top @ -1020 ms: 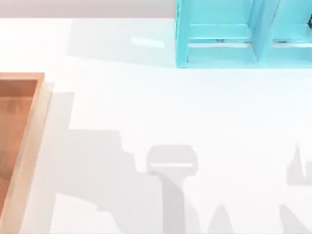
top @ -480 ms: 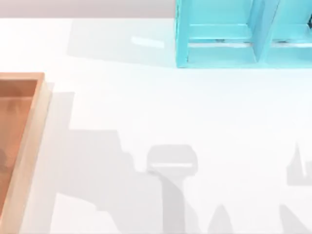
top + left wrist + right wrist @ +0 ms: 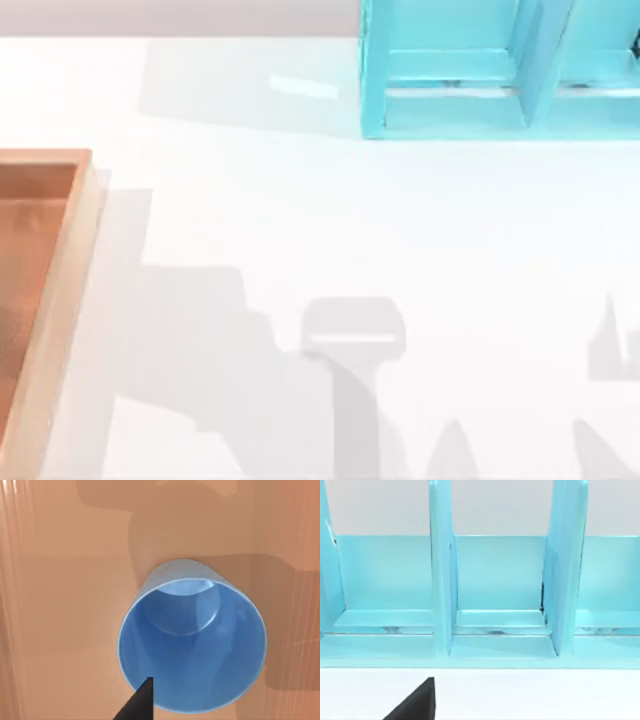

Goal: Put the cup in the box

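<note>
The blue cup (image 3: 192, 640) is seen from above in the left wrist view, mouth open towards the camera, over the orange-brown floor of the box (image 3: 60, 580). A dark tip of my left gripper (image 3: 139, 704) reaches in just over the cup's near rim. I cannot tell whether the cup rests on the floor or hangs above it. In the top view the box (image 3: 70, 290) lies at the table's left edge, its pale rim running down the picture. A dark tip of my right gripper (image 3: 415, 702) shows in the right wrist view, facing the shelf unit.
A light cyan shelf unit (image 3: 470, 70) with upright dividers (image 3: 442, 590) stands at the back right of the white table (image 3: 350, 220). Grey shadows of the arms lie across the table's front half.
A faint dark patch inside the box at the top view's left edge, seen half a second ago, has gone. Nothing else has shifted.
</note>
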